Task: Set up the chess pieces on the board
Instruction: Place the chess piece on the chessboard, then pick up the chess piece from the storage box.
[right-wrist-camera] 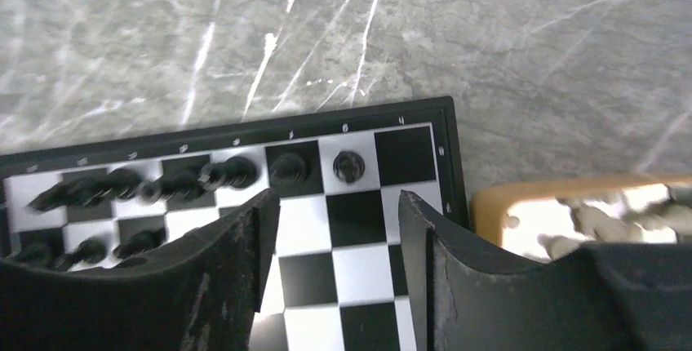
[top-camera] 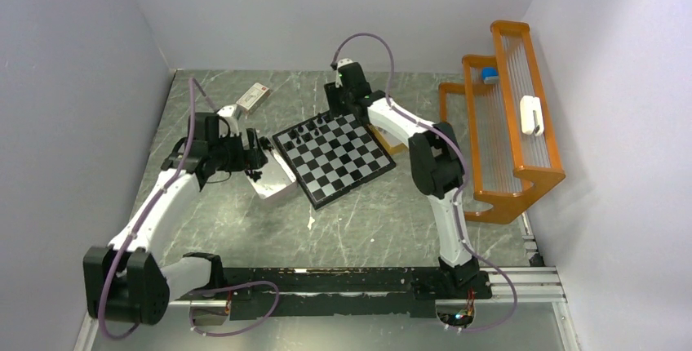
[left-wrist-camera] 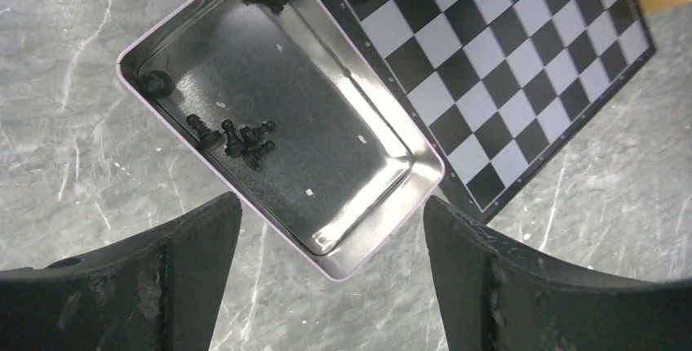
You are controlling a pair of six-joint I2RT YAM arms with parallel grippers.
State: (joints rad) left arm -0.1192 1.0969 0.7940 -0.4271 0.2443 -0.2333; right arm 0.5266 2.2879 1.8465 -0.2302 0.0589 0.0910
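The table (top-camera: 351, 228) fills the top view, with the board (top-camera: 336, 157) at its centre, turned diagonal. A tin (left-wrist-camera: 286, 65) lies against the board's left edge. The left gripper (left-wrist-camera: 326, 228) hangs above the tin, jaws wide and empty. The right gripper (right-wrist-camera: 336, 204), jaws parted with nothing between them, hovers over the board's upper corner. Black pieces (right-wrist-camera: 288, 168) line that edge, and more pieces (left-wrist-camera: 245, 139) lie clustered at the tin's left side. The step in hand looks like filling black's rows. Next, the left gripper likely must drop into the tin and pinch one man clear of its neighbours.
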